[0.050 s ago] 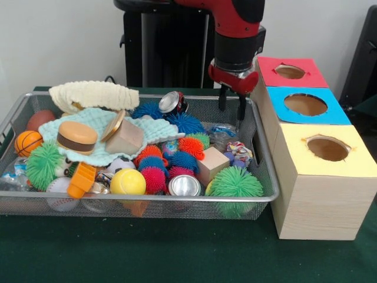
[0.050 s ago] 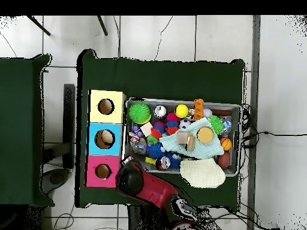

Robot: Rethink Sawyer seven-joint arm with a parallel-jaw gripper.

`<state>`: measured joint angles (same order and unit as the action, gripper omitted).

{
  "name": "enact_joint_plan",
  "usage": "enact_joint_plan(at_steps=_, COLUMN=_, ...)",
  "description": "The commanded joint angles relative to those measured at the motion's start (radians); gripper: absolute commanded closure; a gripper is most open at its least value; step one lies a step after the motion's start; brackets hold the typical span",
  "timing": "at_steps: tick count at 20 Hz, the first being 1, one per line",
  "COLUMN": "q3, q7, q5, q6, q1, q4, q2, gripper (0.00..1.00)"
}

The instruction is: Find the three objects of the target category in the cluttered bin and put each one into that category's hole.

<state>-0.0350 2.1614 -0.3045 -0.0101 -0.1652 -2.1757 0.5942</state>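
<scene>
While over bin (image 1: 259,194) corner | tool (image 1: 232,105) open, empty | beside red box (image 1: 291,72)

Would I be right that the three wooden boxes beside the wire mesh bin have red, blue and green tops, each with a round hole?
Not quite: the third wooden box has a yellow top, not green, as the front view shows. The red top and blue top are right, each holed, beside the wire mesh bin.

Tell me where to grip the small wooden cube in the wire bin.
Take the small wooden cube by two opposite flat side faces, coming straight down from above. Its top face is exposed, though spiky balls crowd its sides, so the gripper may need to nudge in.
</scene>
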Motion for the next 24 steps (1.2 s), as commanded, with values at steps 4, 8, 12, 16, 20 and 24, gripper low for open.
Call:
enact_joint_plan(at_steps=4, q3=0.062, q7=0.069, q5=0.027, q6=-0.28, q1=0.032, q4=0.087, q2=0.134, gripper=0.0)
enact_joint_plan(at_steps=8, q3=0.075, q7=0.064, q5=0.024, q6=-0.35, q1=0.01, q4=0.171, q2=0.11, gripper=0.0)
enact_joint_plan(at_steps=12, q3=0.088, q7=0.078, q5=0.017, q6=-0.363, q1=0.016, q4=0.231, q2=0.07, gripper=0.0)
enact_joint_plan(at_steps=16, q3=0.092, q7=0.085, q5=0.013, q6=-0.382, q1=0.013, q4=0.275, q2=0.043, gripper=0.0)
enact_joint_plan(at_steps=20, q3=0.105, q7=0.095, q5=0.013, q6=-0.378, q1=0.023, q4=0.302, q2=0.022, gripper=0.0)
enact_joint_plan(at_steps=24, q3=0.114, q7=0.106, q5=0.008, q6=-0.394, q1=0.032, q4=0.32, q2=0.018, gripper=0.0)
